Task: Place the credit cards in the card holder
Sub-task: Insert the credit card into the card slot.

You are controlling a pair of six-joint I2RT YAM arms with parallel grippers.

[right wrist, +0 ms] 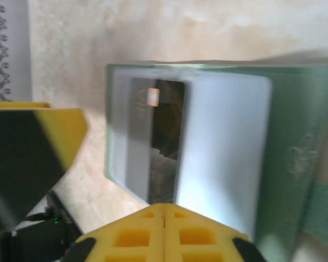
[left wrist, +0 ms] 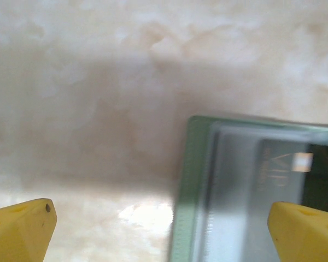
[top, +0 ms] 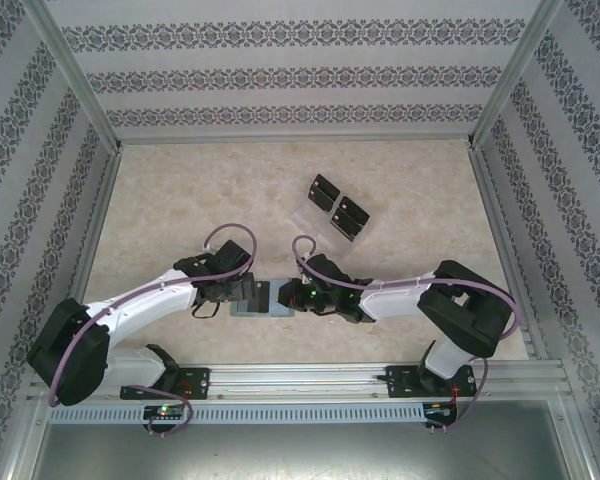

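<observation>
Closest to the overhead camera are the two arm bases, and from them both arms reach in to meet over the near middle of the table [top: 180, 200]. The left gripper [top: 242, 293] and right gripper [top: 298, 297] face each other with the card holder [top: 263, 303] lying flat between them. Farther back, well apart, several black credit cards [top: 338, 210] rest on a clear rack [top: 308, 212], not yet moved.

From the left wrist, the left gripper [left wrist: 164, 234] is spread wide and grasps nothing. One yellow finger hangs over bare table and the other over the card holder [left wrist: 235, 180]. The holder lies open, with a sage green border and a pale, glossy inside. One dark card [left wrist: 322, 174] shows through the pocket.

From the right wrist, the right gripper [right wrist: 164, 210] is clenched, its yellow fingers pressed together at the near edge of the open card holder [right wrist: 284, 136]. I see nothing clamped between them. A black card [right wrist: 164, 136] with a small light square near its far end sits lengthwise in the pocket, part of it veiled by greyish film. Its near end meets the fingertips.

The worry, as I judge it, is that nothing pins the holder. A push from the closed fingers could slide it across the smooth table instead of seating the card, or tilt the card so it jams at the pocket's mouth.
</observation>
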